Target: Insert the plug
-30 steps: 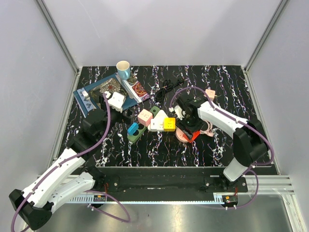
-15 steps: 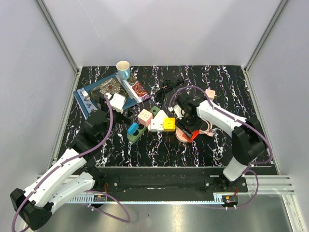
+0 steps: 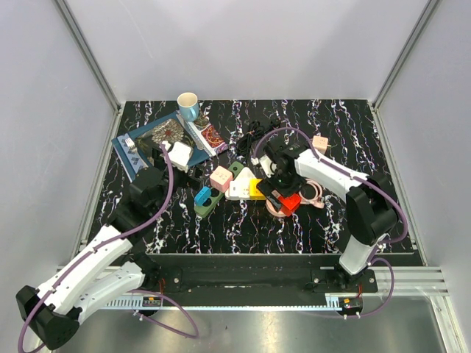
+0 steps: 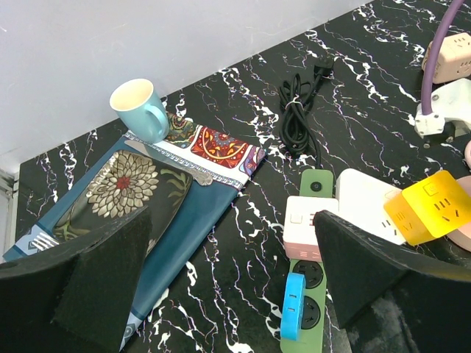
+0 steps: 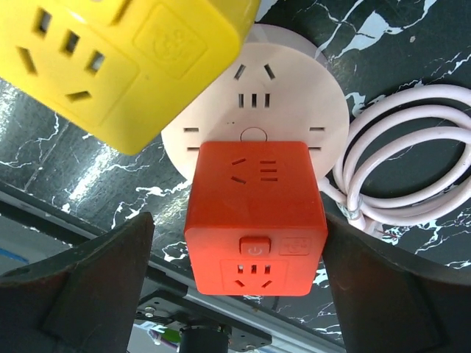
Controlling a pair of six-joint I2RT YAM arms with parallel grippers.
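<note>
The right hand [image 5: 235, 235] stood wide, its fingers either side of the red cube [image 5: 254, 213], which sat on the pink socket [image 5: 294, 95]. The left hand [image 4: 232, 243] gaped wide, holding nothing.

bright, even light; wrist views' near fingers perhaps slightly soft.

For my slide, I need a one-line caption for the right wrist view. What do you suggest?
Red cube adapter on the round pink socket, framed by the open right pincer.
</note>
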